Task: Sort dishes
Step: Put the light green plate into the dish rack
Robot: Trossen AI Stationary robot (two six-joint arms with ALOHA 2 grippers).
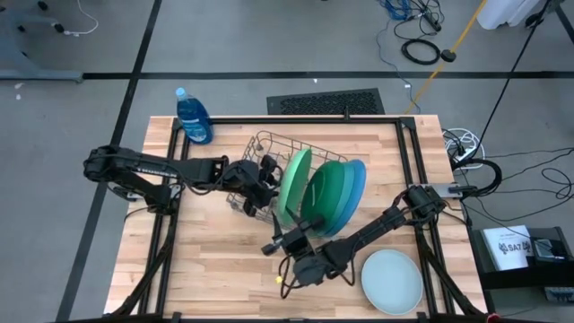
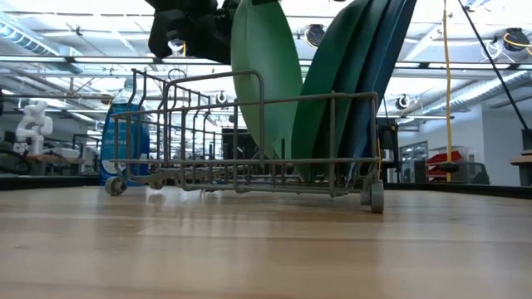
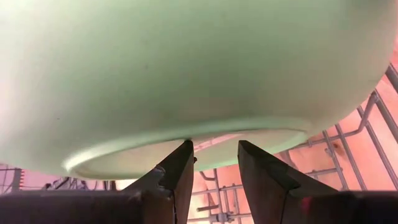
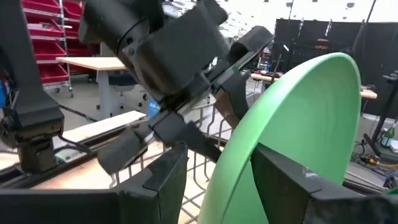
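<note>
A grey wire rack [image 1: 256,148] stands mid-table. On edge in it are a light green plate [image 1: 294,184], a dark green plate [image 1: 325,199] and a blue plate [image 1: 358,179]. A pale mint plate [image 1: 392,280] lies flat on the table at the near right. My left gripper [image 1: 267,184] is open, and it reaches over the rack to the light green plate's underside [image 3: 186,62]. My right gripper [image 1: 282,239] is open and level at that plate's near rim. One of its fingers stands on each side of the rim [image 4: 233,168]. My left gripper [image 3: 214,144] has its open fingertips [image 3: 186,149] at the foot ring [image 3: 249,127] on the light green plate's underside. It slants down from the table's left. The plate tilts toward it; whether it rests on the tips I cannot tell. My right gripper [image 4: 219,152] straddles the rim; a gap shows beside one finger [image 4: 168,177], and whether the other touches I cannot tell.
A blue plastic bottle [image 1: 193,117] stands at the table's far left corner behind the rack. Bare wood lies along the near left of the table [image 1: 206,269]. The two grippers are close together at the light green plate.
</note>
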